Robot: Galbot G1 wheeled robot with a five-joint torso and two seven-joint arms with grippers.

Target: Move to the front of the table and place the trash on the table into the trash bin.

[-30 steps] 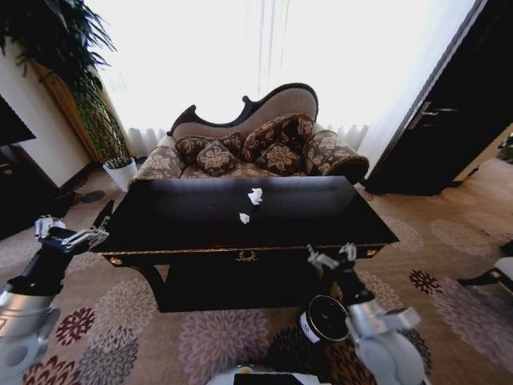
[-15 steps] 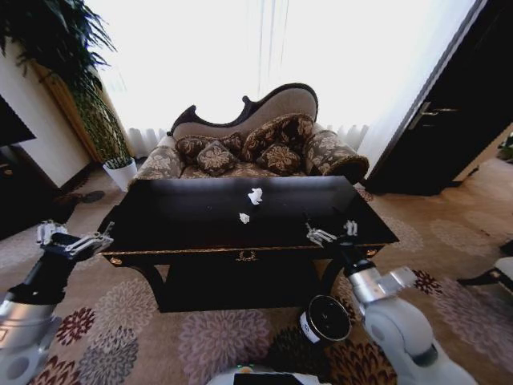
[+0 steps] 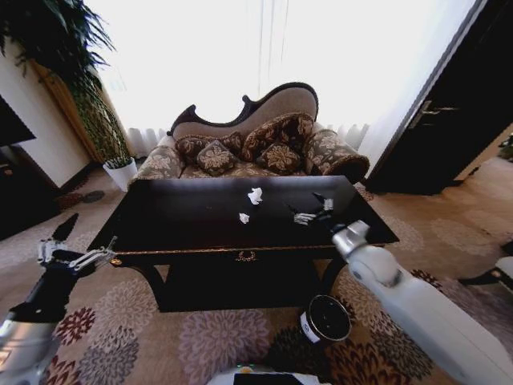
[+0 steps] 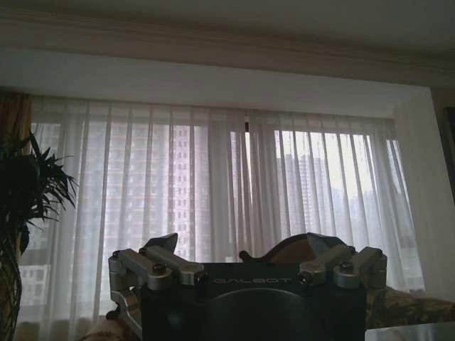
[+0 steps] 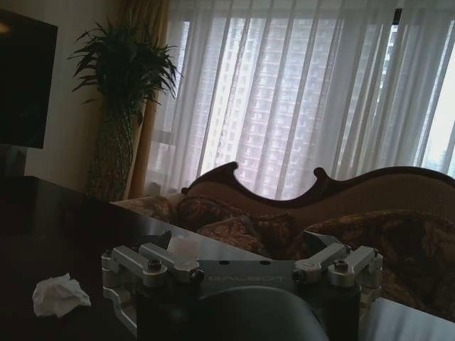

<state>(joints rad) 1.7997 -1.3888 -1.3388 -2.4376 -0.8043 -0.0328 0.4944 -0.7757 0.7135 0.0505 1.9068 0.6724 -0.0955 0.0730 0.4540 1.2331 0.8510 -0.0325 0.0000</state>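
Two white paper balls [image 3: 254,196] lie mid-table [image 3: 184,216], one just at 7 o'clock of the other. My right gripper [image 3: 310,210] hovers at their 3 o'clock, jaws open. The trash bin [image 3: 325,318] stands at 5 o'clock below. My left gripper [image 3: 76,247] hangs open off the table's 8 o'clock corner.

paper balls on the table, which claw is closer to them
Right. The right claw hovers over the table just beside the paper balls; the left claw hangs off the table's left corner.

Strong backlight from window [image 3: 264,56], blown out; table [image 3: 184,216] dim, approx. fisheye edges.
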